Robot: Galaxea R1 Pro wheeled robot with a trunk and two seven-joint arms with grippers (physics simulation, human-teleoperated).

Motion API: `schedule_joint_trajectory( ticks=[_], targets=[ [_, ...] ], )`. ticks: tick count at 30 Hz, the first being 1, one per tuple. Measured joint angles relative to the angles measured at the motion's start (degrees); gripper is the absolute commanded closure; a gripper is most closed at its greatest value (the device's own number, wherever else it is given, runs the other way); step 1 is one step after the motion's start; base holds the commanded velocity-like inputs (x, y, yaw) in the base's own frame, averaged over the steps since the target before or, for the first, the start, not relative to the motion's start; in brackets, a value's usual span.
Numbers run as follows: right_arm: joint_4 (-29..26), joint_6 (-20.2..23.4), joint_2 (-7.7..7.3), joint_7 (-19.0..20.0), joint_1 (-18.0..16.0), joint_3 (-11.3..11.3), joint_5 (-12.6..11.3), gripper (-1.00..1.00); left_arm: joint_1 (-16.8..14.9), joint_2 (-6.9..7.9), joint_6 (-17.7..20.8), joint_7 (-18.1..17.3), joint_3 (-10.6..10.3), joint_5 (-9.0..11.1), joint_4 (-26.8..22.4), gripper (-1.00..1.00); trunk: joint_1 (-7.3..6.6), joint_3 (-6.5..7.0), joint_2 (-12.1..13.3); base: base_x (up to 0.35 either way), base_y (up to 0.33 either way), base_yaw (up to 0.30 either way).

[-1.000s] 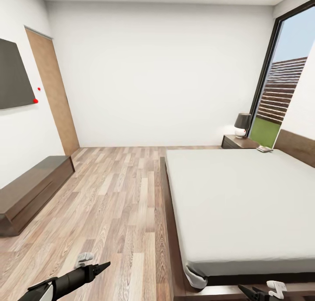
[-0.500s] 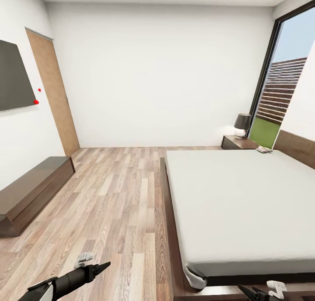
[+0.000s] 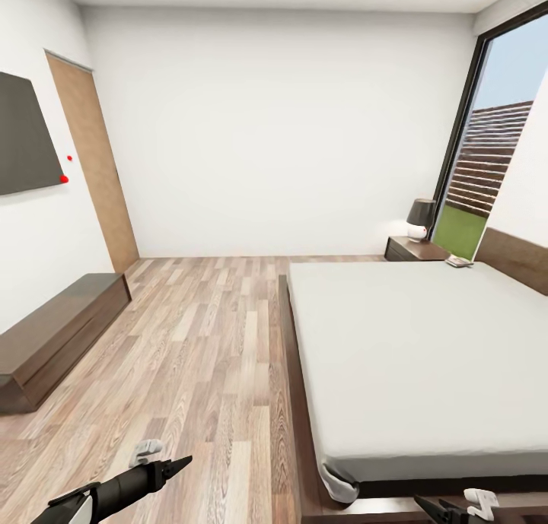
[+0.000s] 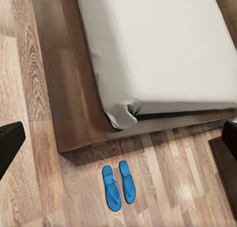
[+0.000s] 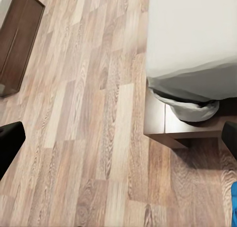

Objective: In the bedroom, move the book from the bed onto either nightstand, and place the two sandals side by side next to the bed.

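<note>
Closest to the robot, the left pincer (image 3: 179,463) hangs low over the wood floor (image 3: 205,334), and its tips are far apart with nothing between them. The right pincer (image 3: 428,506) pokes in over the foot of the bed, and it is too cut off there to tell if it is open or closed. In both wrist views two dark finger tips sit far apart at the edges with nothing between them, so both pincers are open. The two blue sandals (image 4: 118,185) already lie side by side on the floor, toes the same way, near the corner of the bed (image 3: 411,349) but not touching its dark frame. A bit of blue (image 5: 234,204) peeks in at the edge of the right wrist view too. So the sandal part looks done. The white mattress is bare up close. Far off, at the head end by the tall window (image 3: 487,174), a small flat thing that is likely the book (image 3: 459,261) rests at the edge of the mattress. Just beside it stands a nightstand (image 3: 415,248) with a dark lamp (image 3: 421,217) on top. The book part seems to be next. The robot would need to roll along the side of the bed toward the head end until an arm can reach the book, then pick it up and set it on the nightstand.
</note>
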Motion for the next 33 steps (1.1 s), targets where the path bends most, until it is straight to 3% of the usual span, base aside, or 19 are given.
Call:
schedule_joint_trajectory(
  ticks=[14,33],
  targets=[
    [0.00,0.00,0.00,0.00,0.00,0.00,0.00,-1.00,0.00,0.00,0.00,0.05,0.00,0.00,0.00,-1.00,-3.08,2.53,5.63,0.000,0.000,0.001],
    [0.02,0.00,0.01,-0.10,-0.01,0.00,0.02,-1.00,0.02,0.01,0.00,0.06,0.05,0.01,0.00,-1.00,-3.09,2.53,5.65,0.000,0.000,0.193]
  ],
)
